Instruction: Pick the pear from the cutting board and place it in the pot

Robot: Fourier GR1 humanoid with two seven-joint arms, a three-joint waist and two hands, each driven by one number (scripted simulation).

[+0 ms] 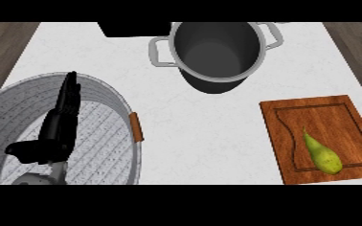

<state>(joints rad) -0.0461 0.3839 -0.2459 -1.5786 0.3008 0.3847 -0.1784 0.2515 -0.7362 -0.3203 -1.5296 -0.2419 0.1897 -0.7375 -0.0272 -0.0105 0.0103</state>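
1. Head view — the pear (322,154) is seen lying on the cutting board (283,124) at the worktop's (198,124) front right corner, its narrow stem end pointing toward the back. It is untouched, so the task is judged not yet begun.
2. The pot (216,52) stands uncovered near the back edge, about midway along it and well apart from the board.
3. The left hand (60,124) is shown over a large grey basket (117,100) at the front left, fingers (68,93) straight and released, nothing held. The right hand is not in view.
4. Risks, as judged — the pear's tapered, rounded body could roll or slip when it is closed upon; it lies near the middle of the board's front edge, so a nudge might push it off.
5. A low carry could catch the pot's rim or side handle (161,52).
6. No brand, label or writing can be read anywhere.
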